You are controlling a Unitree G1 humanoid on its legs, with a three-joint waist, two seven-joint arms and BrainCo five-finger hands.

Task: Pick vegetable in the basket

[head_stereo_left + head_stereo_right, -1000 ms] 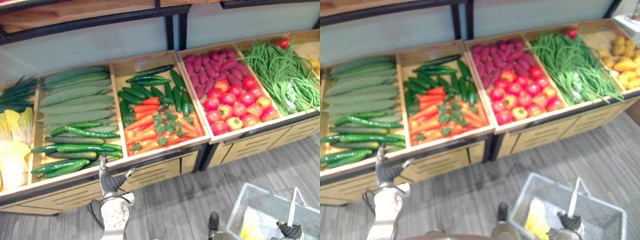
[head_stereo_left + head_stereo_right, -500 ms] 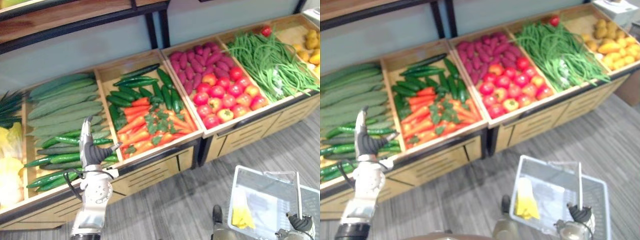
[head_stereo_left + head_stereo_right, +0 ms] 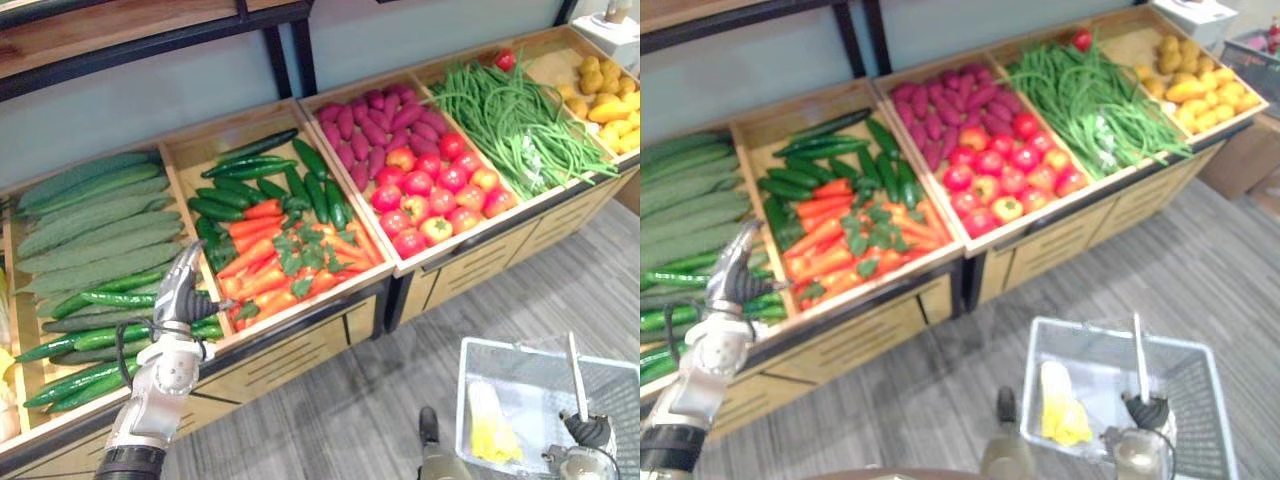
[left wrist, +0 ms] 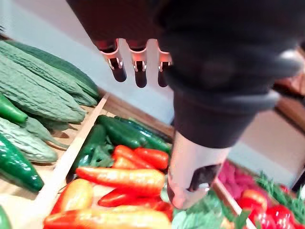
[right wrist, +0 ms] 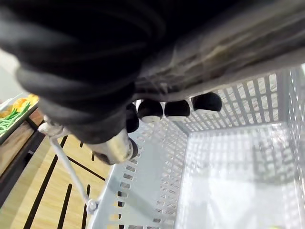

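Note:
My left hand (image 3: 184, 296) is open, its fingers (image 4: 138, 72) straight, and hovers over the small cucumbers (image 3: 110, 335) at the wooden divider next to the orange carrots (image 4: 119, 179) and dark cucumbers (image 3: 315, 190). It holds nothing. At the lower right my right hand (image 3: 590, 432) is shut on the handle (image 3: 573, 365) of a white mesh basket (image 3: 1040, 330); its fingertips (image 5: 164, 109) curl round the bar. A yellow item (image 3: 490, 425) lies in the basket.
The slanted wooden produce stand also holds bitter gourds (image 3: 95, 215), purple sweet potatoes (image 3: 360, 115), tomatoes (image 3: 430, 195), green beans (image 3: 520, 120) and yellow produce (image 3: 610, 95). A dark shelf frame (image 3: 285, 55) runs above. Grey plank floor (image 3: 330, 420) lies before the stand.
The camera has swung, shifting the whole scene left. My left hand rose from the stand's front edge to above the small cucumbers. The right hand kept hold of the basket handle.

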